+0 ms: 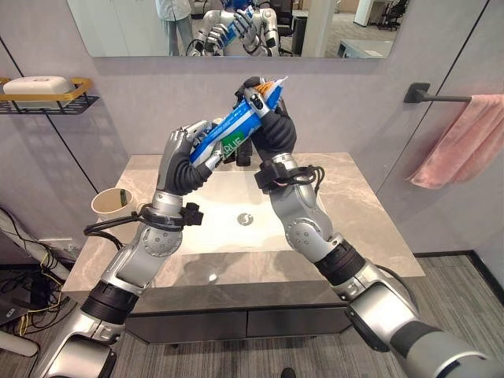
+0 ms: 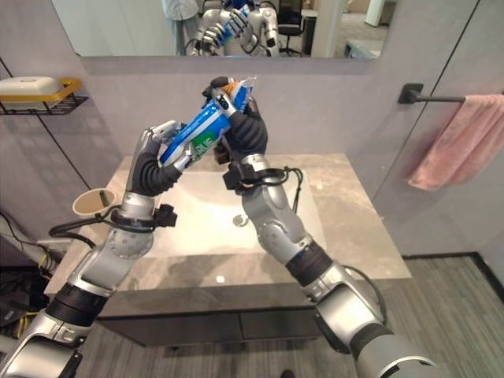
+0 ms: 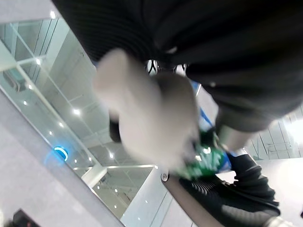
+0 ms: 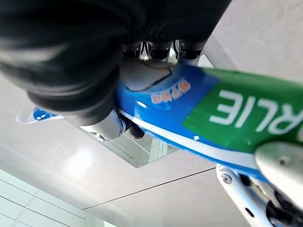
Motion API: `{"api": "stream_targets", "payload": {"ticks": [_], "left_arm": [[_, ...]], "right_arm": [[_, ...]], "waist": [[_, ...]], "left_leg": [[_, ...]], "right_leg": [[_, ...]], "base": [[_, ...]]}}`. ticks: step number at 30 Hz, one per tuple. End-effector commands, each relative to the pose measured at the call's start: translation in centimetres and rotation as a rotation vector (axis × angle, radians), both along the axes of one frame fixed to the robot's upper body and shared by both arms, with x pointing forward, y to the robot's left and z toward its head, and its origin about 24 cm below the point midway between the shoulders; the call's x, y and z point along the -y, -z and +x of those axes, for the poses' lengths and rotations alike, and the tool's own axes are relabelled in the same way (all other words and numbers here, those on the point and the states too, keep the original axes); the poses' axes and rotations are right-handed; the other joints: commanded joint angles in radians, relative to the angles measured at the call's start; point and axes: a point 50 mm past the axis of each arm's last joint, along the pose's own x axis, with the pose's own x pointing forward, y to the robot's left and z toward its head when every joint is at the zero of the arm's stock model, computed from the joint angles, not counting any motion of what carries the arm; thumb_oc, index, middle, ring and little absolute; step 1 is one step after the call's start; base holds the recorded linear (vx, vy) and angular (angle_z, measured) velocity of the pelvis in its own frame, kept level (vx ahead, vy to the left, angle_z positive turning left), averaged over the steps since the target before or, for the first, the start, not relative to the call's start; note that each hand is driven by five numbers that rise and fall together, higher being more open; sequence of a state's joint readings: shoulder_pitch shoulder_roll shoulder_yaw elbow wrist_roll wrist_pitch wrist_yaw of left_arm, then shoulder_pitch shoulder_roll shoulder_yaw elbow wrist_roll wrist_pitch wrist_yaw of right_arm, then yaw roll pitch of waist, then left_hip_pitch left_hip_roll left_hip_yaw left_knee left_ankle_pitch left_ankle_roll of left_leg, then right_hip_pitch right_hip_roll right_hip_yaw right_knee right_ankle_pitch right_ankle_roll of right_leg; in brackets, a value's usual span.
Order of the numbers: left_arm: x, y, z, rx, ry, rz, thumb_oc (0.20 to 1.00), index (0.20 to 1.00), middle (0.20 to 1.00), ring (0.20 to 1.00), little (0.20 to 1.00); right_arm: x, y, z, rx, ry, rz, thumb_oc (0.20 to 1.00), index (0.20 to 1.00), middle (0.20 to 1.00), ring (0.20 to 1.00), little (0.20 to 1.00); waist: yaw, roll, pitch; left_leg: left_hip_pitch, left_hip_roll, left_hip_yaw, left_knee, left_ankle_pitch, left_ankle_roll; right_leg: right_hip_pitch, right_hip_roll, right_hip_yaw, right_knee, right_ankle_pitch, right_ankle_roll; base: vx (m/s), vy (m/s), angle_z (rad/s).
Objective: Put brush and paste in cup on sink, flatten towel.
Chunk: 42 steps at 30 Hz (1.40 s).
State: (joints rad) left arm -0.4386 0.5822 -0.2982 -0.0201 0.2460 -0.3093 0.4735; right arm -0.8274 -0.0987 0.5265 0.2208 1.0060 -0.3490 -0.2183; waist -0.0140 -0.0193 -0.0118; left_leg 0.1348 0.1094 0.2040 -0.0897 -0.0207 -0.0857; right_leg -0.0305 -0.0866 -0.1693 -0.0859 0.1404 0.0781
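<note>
Both hands are raised above the basin, and I see them sharing one object: the blue, green and white toothpaste tube [image 1: 236, 130], held tilted in the air in front of the mirror [image 1: 331, 31], well clear of the countertop. Right hand [image 1: 266, 110] has its fingers curled round the upper, crimped end of the tube; my right wrist view confirms this, with the tube's blue body [image 4: 189, 113] lying directly under the curled fingers. Left hand [image 1: 183, 146] pinches the lower end of the same tube, fingers and thumb closed on it near the green band; the left wrist view shows that green patch [image 3: 208, 161] just past the fingers. Below, the grey marbled sink counter [image 1: 354, 213] carries a pale paper cup [image 1: 112, 202] at its left edge, upright, well apart from the tube. On the wall to the right, a pink towel [image 1: 465, 142] hangs bunched over a black bar [image 1: 429, 96]. To the left, a small wire wall shelf [image 1: 47, 98] holds a white soap box [image 1: 38, 85]. I cannot pick out a toothbrush.
</note>
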Motion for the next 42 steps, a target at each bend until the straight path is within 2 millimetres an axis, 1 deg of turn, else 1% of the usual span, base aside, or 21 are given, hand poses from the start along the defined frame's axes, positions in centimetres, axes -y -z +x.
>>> {"api": "stream_targets", "payload": {"ticks": [1,11,13,14,15,20,23,25,26,27,28,29,30,31,32,33,34,35,38,41,42], "left_arm": [[-0.3,-2.4,-0.5,0.14,-0.029,0.009,1.0,1.0,1.0,1.0,1.0],[-2.2,-2.3,-2.2,0.199,-0.109,-0.032,1.0,1.0,1.0,1.0,1.0],[-4.0,-2.1,-3.7,0.225,-0.167,-0.043,1.0,1.0,1.0,1.0,1.0],[-4.0,-2.1,-3.8,0.224,-0.169,-0.043,1.0,1.0,1.0,1.0,1.0],[-5.7,-1.5,-4.6,0.219,-0.237,-0.045,1.0,1.0,1.0,1.0,1.0],[-9.7,0.6,-5.8,0.152,-0.423,-0.11,1.0,1.0,1.0,1.0,1.0],[-14.7,5.9,-6.8,-0.074,-0.678,-0.184,1.0,1.0,1.0,1.0,1.0],[-16.1,8.4,-7.0,-0.192,-0.763,-0.188,1.0,1.0,1.0,1.0,1.0],[-17.2,12.3,-7.6,-0.384,-0.849,-0.196,1.0,1.0,1.0,1.0,1.0],[-17.2,12.3,-7.4,-0.382,-0.847,-0.197,1.0,1.0,1.0,1.0,1.0],[-17.9,15.6,-8.1,-0.547,-0.91,-0.196,1.0,1.0,1.0,1.0,1.0],[-18.1,17.4,-8.6,-0.645,-0.93,-0.179,1.0,1.0,1.0,1.0,1.0],[-18.0,17.4,-8.4,-0.644,-0.928,-0.18,1.0,1.0,1.0,1.0,1.0],[-18.1,19.1,-9.1,-0.734,-0.944,-0.171,1.0,1.0,1.0,1.0,1.0],[-17.9,22.5,-10.6,-0.921,-0.972,-0.154,1.0,1.0,1.0,1.0,1.0],[-17.7,24.7,-11.9,-1.055,-0.985,-0.133,1.0,1.0,1.0,1.0,1.0],[-17.3,25.3,-12.1,-1.092,-0.972,-0.119,1.0,1.0,1.0,1.0,1.0],[-16.9,27.1,-13.6,-1.219,-0.966,-0.059,1.0,1.0,1.0,1.0,1.0],[-15.8,30.0,-16.6,-1.436,-0.962,-0.049,1.0,1.0,1.0,1.0,1.0],[-14.7,32.2,-19.9,-1.624,-1.001,-0.167,1.0,1.0,1.0,1.0,1.0],[-14.6,32.4,-20.1,-1.642,-0.997,-0.168,1.0,1.0,1.0,1.0,1.0]], "right_arm": [[1.5,-3.7,0.1,0.108,0.092,0.167,0.2,0.2,0.2,0.2,0.2],[2.7,-4.2,0.1,0.107,0.173,0.242,0.2,0.2,0.2,0.2,0.2],[3.7,-4.9,0.2,0.138,0.218,0.246,0.2,0.2,0.2,0.2,0.2],[3.6,-4.9,0.2,0.137,0.216,0.246,0.2,0.2,0.2,0.2,0.2],[4.3,-5.3,0.2,0.155,0.247,0.255,0.2,0.2,0.2,0.2,0.2],[5.7,-6.1,0.3,0.187,0.306,0.261,0.2,0.2,0.2,0.2,0.2],[7.1,-7.1,0.2,0.238,0.357,0.237,0.2,0.2,0.2,0.2,0.2],[7.2,-7.4,0.1,0.259,0.36,0.219,0.2,0.2,0.2,0.2,0.2],[6.7,-7.8,0.1,0.273,0.346,0.192,0.2,0.2,0.2,0.2,0.2],[6.7,-7.8,0.1,0.274,0.347,0.192,0.2,0.2,0.2,0.2,0.2],[6.1,-8.2,0.1,0.285,0.328,0.167,0.2,0.2,0.2,0.2,0.2],[5.7,-8.4,0.1,0.292,0.315,0.149,0.2,0.2,0.2,0.2,0.2],[5.7,-8.4,0.1,0.294,0.317,0.149,0.2,0.2,0.2,0.2,0.2],[5.4,-8.7,0.1,0.305,0.306,0.135,0.2,0.2,0.2,0.2,0.2],[4.5,-9.1,0.1,0.318,0.28,0.119,0.2,0.2,0.2,0.2,0.2],[3.7,-9.4,0.1,0.326,0.264,0.106,0.2,0.2,0.2,0.2,0.2],[3.6,-9.5,0.2,0.323,0.269,0.106,0.2,0.2,0.2,0.2,0.2],[3.1,-9.6,0.5,0.317,0.266,0.09,0.2,0.2,0.2,0.2,0.2],[1.8,-10.5,0.3,0.353,0.242,0.046,0.2,0.2,0.2,0.2,0.2],[1.1,-11.0,0.2,0.369,0.236,0.018,0.2,0.2,0.2,0.2,0.2],[1.0,-10.9,0.3,0.366,0.235,0.015,0.2,0.2,0.2,0.2,0.2]], "waist": [[0.007,-0.056,-0.012],[0.035,-0.05,-0.003],[0.061,-0.051,0.003],[0.058,-0.051,0.002],[0.08,-0.053,0.005],[0.128,-0.059,0.012],[0.191,-0.075,0.021],[0.206,-0.081,0.022],[0.221,-0.086,0.027],[0.221,-0.087,0.026],[0.227,-0.092,0.027],[0.231,-0.094,0.029],[0.231,-0.094,0.029],[0.232,-0.095,0.03],[0.236,-0.095,0.036],[0.237,-0.095,0.037],[0.238,-0.096,0.038],[0.238,-0.096,0.041],[0.236,-0.101,0.043],[0.235,-0.109,0.043],[0.234,-0.11,0.043]], "left_leg": [[-0.041,-0.014,-0.034,0.002,0.028,0.016],[-0.05,-0.021,-0.056,0.002,0.03,0.019],[-0.061,-0.026,-0.071,0.002,0.034,0.018],[-0.061,-0.026,-0.072,0.002,0.034,0.018],[-0.07,-0.03,-0.084,0.002,0.036,0.018],[-0.09,-0.04,-0.115,0.002,0.044,0.016],[-0.121,-0.054,-0.161,0.002,0.058,0.017],[-0.13,-0.059,-0.173,0.002,0.062,0.018],[-0.135,-0.063,-0.182,0.002,0.061,0.018],[-0.141,-0.065,-0.184,0.002,0.066,0.019],[-0.149,-0.07,-0.194,0.002,0.07,0.02],[-0.154,-0.073,-0.197,0.002,0.072,0.02],[-0.156,-0.074,-0.198,0.002,0.072,0.02],[-0.159,-0.076,-0.202,0.002,0.074,0.021],[-0.165,-0.08,-0.21,0.002,0.078,0.024],[-0.168,-0.081,-0.212,0.002,0.079,0.024],[-0.17,-0.084,-0.215,0.002,0.079,0.026],[-0.172,-0.085,-0.215,0.002,0.079,0.028],[-0.177,-0.088,-0.215,0.002,0.08,0.031],[-0.184,-0.092,-0.217,0.002,0.081,0.033],[-0.186,-0.092,-0.218,0.002,0.082,0.033]], "right_leg": [[0.122,-0.099,-0.008,0.0,-0.02,0.081],[0.131,-0.106,-0.029,0.003,-0.024,0.079],[0.135,-0.109,-0.042,0.003,-0.026,0.079],[0.135,-0.109,-0.044,0.003,-0.026,0.079],[0.138,-0.112,-0.053,0.003,-0.027,0.079],[0.144,-0.117,-0.084,0.001,-0.028,0.081],[0.156,-0.126,-0.133,-0.001,-0.023,0.086],[0.158,-0.128,-0.148,-0.001,-0.022,0.089],[0.164,-0.13,-0.16,-0.001,-0.022,0.091],[0.159,-0.131,-0.161,-0.001,-0.018,0.091],[0.159,-0.134,-0.169,-0.001,-0.013,0.093],[0.159,-0.134,-0.174,-0.001,-0.012,0.095],[0.159,-0.134,-0.176,-0.001,-0.012,0.095],[0.159,-0.135,-0.181,-0.001,-0.01,0.096],[0.158,-0.138,-0.187,-0.001,-0.007,0.098],[0.159,-0.139,-0.192,-0.001,-0.005,0.099],[0.158,-0.14,-0.194,-0.001,-0.002,0.1],[0.158,-0.142,-0.194,0.0,0.001,0.101],[0.15,-0.144,-0.193,0.002,0.008,0.104],[0.145,-0.147,-0.196,0.002,0.015,0.105],[0.144,-0.146,-0.196,0.002,0.015,0.105]], "base": [[0.0,0.0,0.0],[0.0,0.001,0.03],[0.0,-0.001,0.22],[0.0,-0.004,0.19],[0.0,-0.003,0.27],[0.0,-0.001,0.29],[0.01,-0.008,0.36],[0.01,0.0,0.5],[0.01,0.01,0.3],[0.01,0.011,0.19],[0.0,0.014,0.22],[0.01,0.01,0.22],[0.0,0.014,0.16],[0.0,0.034,0.05],[0.01,0.047,0.06],[0.01,0.046,0.06],[0.01,0.043,0.07],[0.0,0.04,0.07],[0.01,0.042,0.1],[0.01,0.026,0.02],[0.0,0.0,0.0]]}}
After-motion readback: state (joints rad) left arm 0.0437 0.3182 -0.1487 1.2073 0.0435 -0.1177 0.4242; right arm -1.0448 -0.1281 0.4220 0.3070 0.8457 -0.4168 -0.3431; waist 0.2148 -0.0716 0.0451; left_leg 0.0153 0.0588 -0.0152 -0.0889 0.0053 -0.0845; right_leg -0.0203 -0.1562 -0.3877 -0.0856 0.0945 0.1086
